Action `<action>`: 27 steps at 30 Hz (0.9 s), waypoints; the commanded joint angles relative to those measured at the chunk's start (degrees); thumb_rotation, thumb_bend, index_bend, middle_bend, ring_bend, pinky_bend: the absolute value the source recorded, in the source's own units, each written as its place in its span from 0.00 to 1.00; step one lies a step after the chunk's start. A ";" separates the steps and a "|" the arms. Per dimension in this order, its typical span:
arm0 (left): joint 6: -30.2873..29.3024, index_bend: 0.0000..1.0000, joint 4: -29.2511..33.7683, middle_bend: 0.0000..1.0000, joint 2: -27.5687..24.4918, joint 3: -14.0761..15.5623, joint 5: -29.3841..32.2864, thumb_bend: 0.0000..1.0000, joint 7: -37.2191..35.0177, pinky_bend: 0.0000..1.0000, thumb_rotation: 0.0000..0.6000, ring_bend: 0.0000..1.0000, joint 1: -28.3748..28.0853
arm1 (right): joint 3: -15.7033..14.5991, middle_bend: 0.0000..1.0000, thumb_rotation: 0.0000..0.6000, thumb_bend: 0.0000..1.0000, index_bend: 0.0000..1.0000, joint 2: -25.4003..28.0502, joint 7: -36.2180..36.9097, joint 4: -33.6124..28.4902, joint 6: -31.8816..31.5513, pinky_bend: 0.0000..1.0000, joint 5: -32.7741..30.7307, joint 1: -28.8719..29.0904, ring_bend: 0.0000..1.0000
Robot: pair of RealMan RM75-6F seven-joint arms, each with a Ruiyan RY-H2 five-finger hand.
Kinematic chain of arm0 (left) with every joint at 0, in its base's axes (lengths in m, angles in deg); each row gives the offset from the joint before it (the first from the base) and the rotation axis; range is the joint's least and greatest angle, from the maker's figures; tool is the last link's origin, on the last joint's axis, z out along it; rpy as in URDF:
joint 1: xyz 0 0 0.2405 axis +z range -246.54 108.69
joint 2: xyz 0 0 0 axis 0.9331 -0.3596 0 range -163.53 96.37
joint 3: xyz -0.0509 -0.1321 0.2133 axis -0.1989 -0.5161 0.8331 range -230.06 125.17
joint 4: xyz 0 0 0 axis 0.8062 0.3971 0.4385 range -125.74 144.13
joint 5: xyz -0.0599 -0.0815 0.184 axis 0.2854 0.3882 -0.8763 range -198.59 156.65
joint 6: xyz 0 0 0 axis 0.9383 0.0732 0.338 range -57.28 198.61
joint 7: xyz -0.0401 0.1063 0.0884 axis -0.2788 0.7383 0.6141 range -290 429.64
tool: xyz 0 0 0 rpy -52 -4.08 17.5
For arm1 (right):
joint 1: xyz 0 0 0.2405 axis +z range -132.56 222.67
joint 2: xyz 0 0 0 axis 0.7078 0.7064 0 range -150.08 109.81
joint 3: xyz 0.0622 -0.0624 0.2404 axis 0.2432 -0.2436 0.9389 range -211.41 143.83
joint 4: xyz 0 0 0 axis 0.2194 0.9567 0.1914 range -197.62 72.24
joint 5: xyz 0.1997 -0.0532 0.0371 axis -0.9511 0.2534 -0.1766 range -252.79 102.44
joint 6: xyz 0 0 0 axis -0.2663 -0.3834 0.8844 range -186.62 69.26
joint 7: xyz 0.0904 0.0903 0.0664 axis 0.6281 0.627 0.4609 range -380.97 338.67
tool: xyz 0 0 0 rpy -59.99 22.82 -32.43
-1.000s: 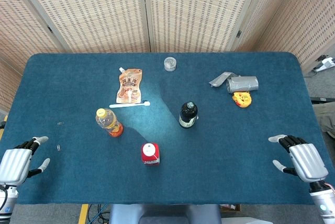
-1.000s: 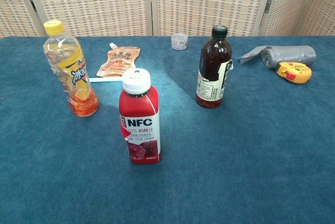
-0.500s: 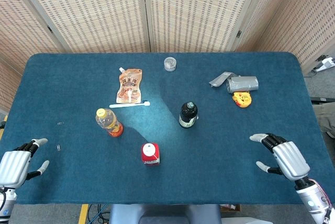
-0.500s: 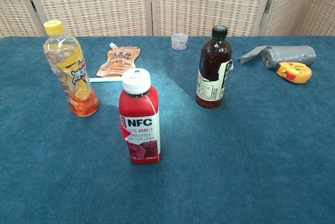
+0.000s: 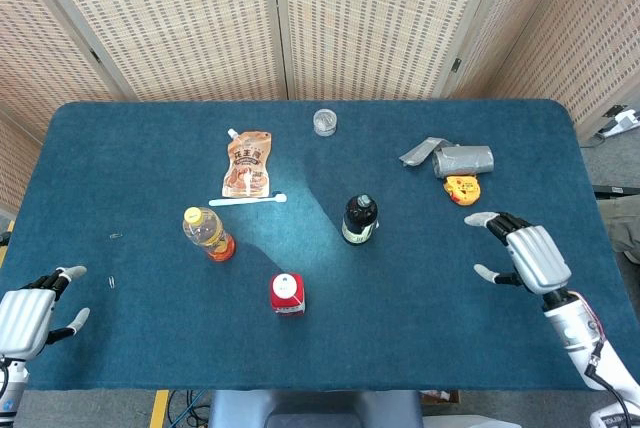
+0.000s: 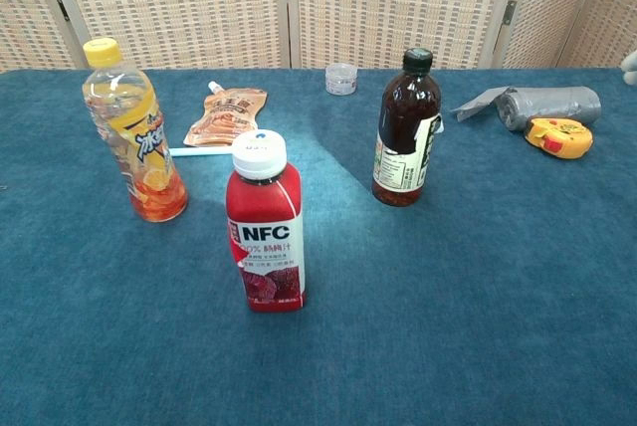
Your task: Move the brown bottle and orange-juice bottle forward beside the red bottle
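The red bottle [image 5: 287,293] [image 6: 265,230] with a white cap stands upright near the table's front middle. The brown bottle [image 5: 359,219] [image 6: 406,130] stands behind it to the right, black cap on. The orange-juice bottle [image 5: 208,233] [image 6: 133,134] with a yellow cap stands behind the red one to the left. My right hand [image 5: 522,254] hovers open over the right part of the table, well to the right of the brown bottle. My left hand [image 5: 30,316] stays open at the front left edge, empty and far from the bottles.
A brown spout pouch [image 5: 248,162] and a white spoon [image 5: 247,201] lie behind the orange-juice bottle. A small clear jar [image 5: 324,122] sits at the back. A grey roll of plastic bags and a yellow tape measure [image 5: 462,189] lie at back right.
My right hand has moved forward and left across the table from the front right edge toward the brown bottle. My left hand has drifted slightly back toward the front edge. The bottles have not moved.
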 commanded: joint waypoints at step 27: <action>-1.07 0.49 0.99 0.32 -1.41 -0.07 -0.12 0.24 -0.85 0.56 1.00 0.40 0.84 | 3.91 0.19 1.00 0.10 0.08 -19.59 18.06 16.14 14.10 0.36 -4.08 17.64 0.19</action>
